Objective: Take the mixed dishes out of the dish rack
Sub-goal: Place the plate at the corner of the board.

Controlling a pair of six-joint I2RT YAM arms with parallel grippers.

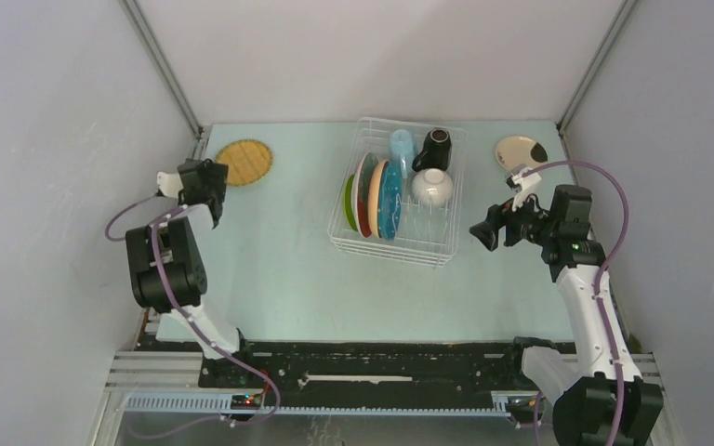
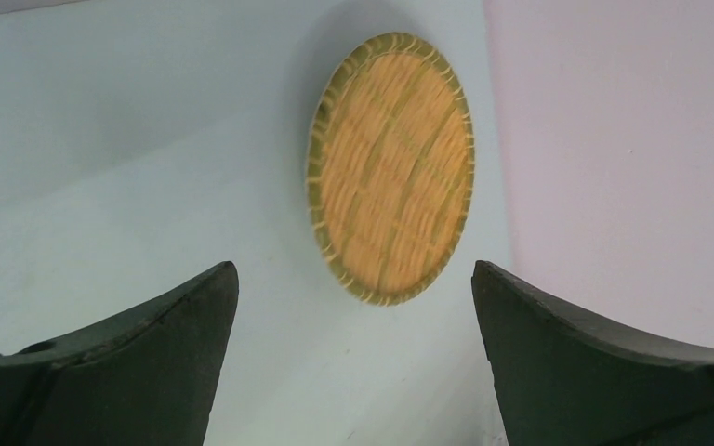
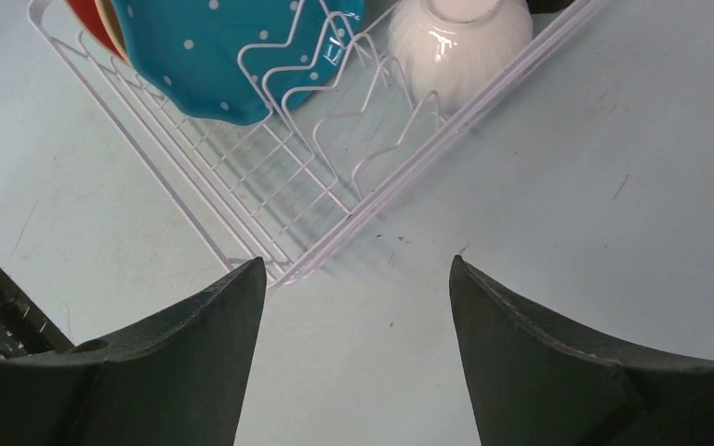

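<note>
The white wire dish rack [image 1: 428,249] stands mid-table and shows in the right wrist view [image 3: 270,200]. It holds upright plates: lime green [image 1: 348,203], red [image 1: 363,195], orange [image 1: 376,190] and blue dotted [image 1: 391,199], [image 3: 214,56]. It also holds a white bowl [image 1: 432,187], [image 3: 460,42], a light-blue cup [image 1: 401,145] and a black mug [image 1: 434,147]. The yellow woven plate [image 1: 244,162], [image 2: 392,167] lies flat at the back left. A cream plate [image 1: 522,150] lies at the back right. My left gripper [image 1: 216,178], [image 2: 353,279] is open and empty beside the woven plate. My right gripper [image 1: 480,232], [image 3: 358,269] is open and empty, right of the rack's near corner.
Grey walls close in the table on the left, back and right. A black rail [image 1: 381,362] runs along the near edge between the arm bases. Purple cables [image 1: 604,186] loop off both arms.
</note>
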